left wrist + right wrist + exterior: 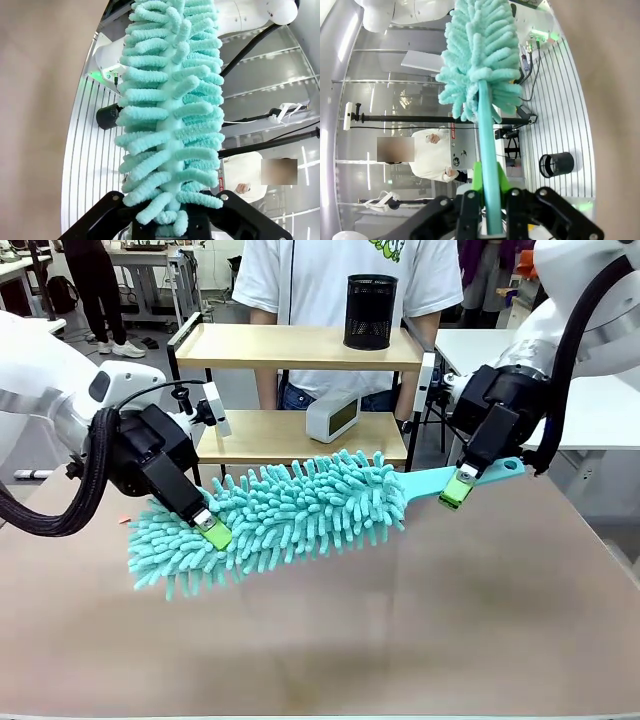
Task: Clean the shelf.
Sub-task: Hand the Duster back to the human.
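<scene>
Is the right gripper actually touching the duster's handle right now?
Touching. In the right wrist view the right gripper has its green pads pressed against both sides of the teal duster handle; the front view shows the same grip.

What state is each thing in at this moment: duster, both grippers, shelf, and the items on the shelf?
Duster: held off the table, tilted, handle end higher.
Left gripper: shut on the duster's fluffy end.
Right gripper: shut on the duster's handle.
Shelf: upright, not touched by the duster.
Black mesh cup: upright on the top board.
Small white clock: standing on the lower board.
</scene>
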You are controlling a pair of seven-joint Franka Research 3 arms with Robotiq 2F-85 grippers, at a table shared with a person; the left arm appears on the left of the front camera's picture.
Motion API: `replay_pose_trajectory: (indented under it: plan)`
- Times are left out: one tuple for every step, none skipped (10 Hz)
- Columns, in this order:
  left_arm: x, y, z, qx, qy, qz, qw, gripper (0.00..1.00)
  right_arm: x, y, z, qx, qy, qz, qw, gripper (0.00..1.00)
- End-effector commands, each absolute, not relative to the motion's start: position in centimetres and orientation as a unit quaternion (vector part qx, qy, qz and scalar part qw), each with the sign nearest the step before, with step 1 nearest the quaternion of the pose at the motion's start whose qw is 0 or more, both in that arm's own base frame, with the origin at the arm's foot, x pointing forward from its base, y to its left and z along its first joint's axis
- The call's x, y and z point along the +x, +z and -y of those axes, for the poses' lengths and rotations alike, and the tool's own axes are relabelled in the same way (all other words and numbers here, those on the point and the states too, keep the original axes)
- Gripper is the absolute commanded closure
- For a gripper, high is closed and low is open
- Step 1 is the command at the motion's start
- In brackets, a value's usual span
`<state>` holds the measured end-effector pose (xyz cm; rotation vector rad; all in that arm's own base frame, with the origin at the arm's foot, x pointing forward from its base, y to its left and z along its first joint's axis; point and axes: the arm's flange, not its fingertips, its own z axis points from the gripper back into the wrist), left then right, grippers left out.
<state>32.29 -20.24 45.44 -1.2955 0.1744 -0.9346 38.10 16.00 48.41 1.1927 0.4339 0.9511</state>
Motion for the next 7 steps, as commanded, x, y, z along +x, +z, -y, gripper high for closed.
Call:
replay_pose_trajectory:
  plan:
    - [32.3, 45.4, 20.1, -0.576, -0.431, -0.078, 0.69, 1.0, 38.2, 48.9, -16.2, 0.543, 0.428, -0.195, 0.696, 0.89]
    - [32.3, 45.4, 20.1, -0.576, -0.431, -0.078, 0.69, 1.0, 38.1, 48.8, -16.2, 0.538, 0.436, -0.202, 0.692, 0.29]
    - [32.2, 45.4, 20.0, -0.576, -0.432, -0.078, 0.69, 1.0, 38.0, 48.8, -15.9, 0.539, 0.438, -0.199, 0.691, 0.3]
    - [32.1, 45.6, 19.8, -0.573, -0.439, -0.08, 0.687, 1.0, 37.9, 48.9, -15.3, 0.541, 0.437, -0.194, 0.692, 0.0]
    - [31.9, 45.8, 19.4, -0.565, -0.448, -0.079, 0.689, 1.0, 37.8, 49.1, -14.2, 0.547, 0.429, -0.184, 0.695, 0.28]
    - [31.7, 46.0, 18.6, -0.569, -0.459, -0.086, 0.677, 1.0, 37.6, 49.3, -12.9, 0.557, 0.424, -0.173, 0.693, 0.0]
    - [31.4, 46.5, 17.1, -0.575, -0.46, -0.074, 0.673, 1.0, 37.3, 49.6, -10.8, 0.57, 0.415, -0.155, 0.692, 0.0]
